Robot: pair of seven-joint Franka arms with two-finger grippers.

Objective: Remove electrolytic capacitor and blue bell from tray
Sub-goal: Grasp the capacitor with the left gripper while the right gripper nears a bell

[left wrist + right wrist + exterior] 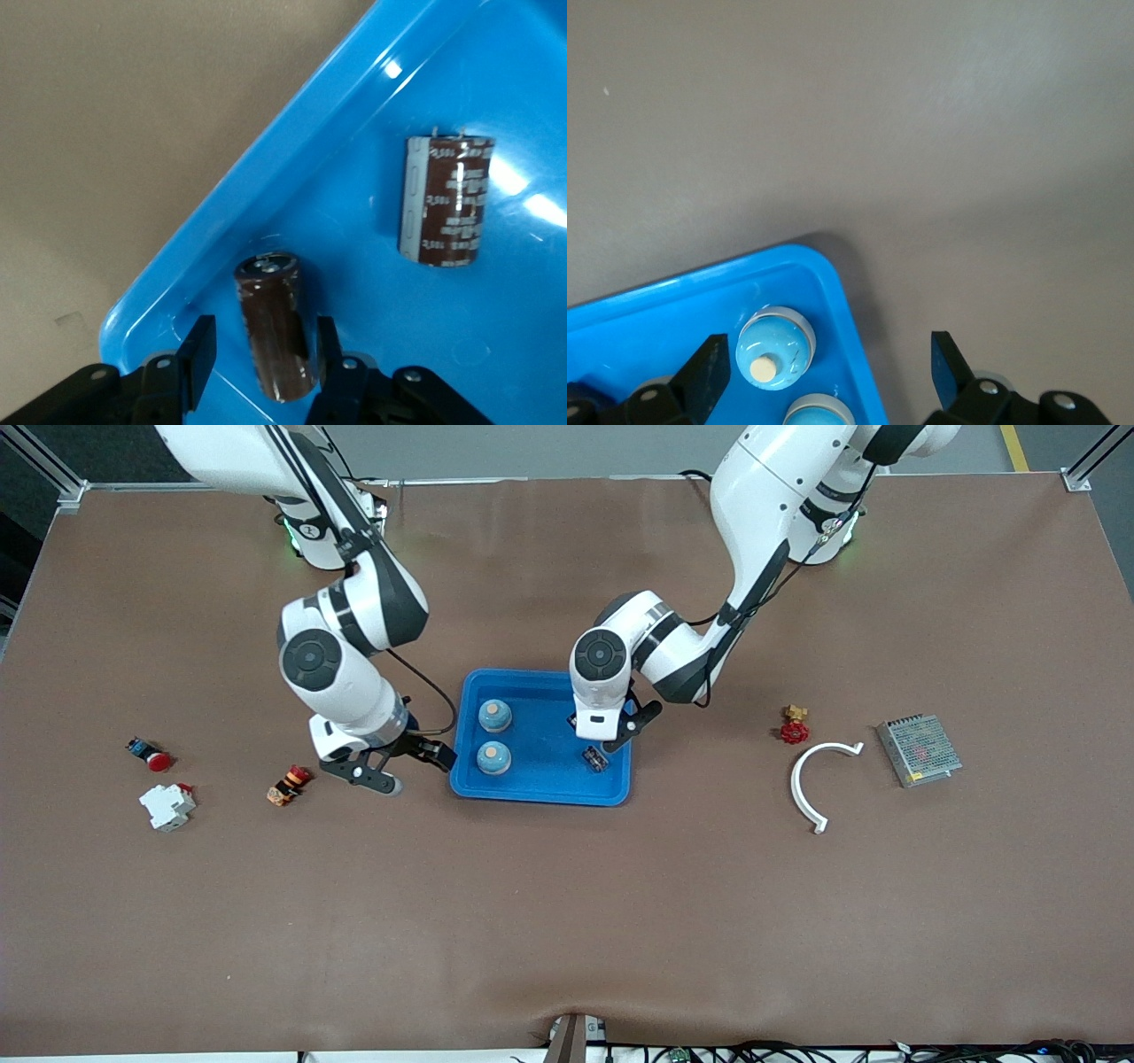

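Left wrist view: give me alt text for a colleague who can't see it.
The left gripper has its jaws either side of a dark brown capacitor lying in a corner of the blue tray, with gaps visible on both sides. A second capacitor lies apart in the tray.

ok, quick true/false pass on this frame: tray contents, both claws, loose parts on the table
1. Two blue bells sit in the blue tray. True.
2. The left claw straddles a capacitor lying in a tray corner. True.
3. The tray holds only one capacitor. False: a second capacitor lies nearby in it.
4. The right claw is shut on a bell. False: it is open and empty, beside the tray's edge at the right arm's end.
5. The white curved piece lies in the tray. False: it is on the table toward the left arm's end, near the red valve.
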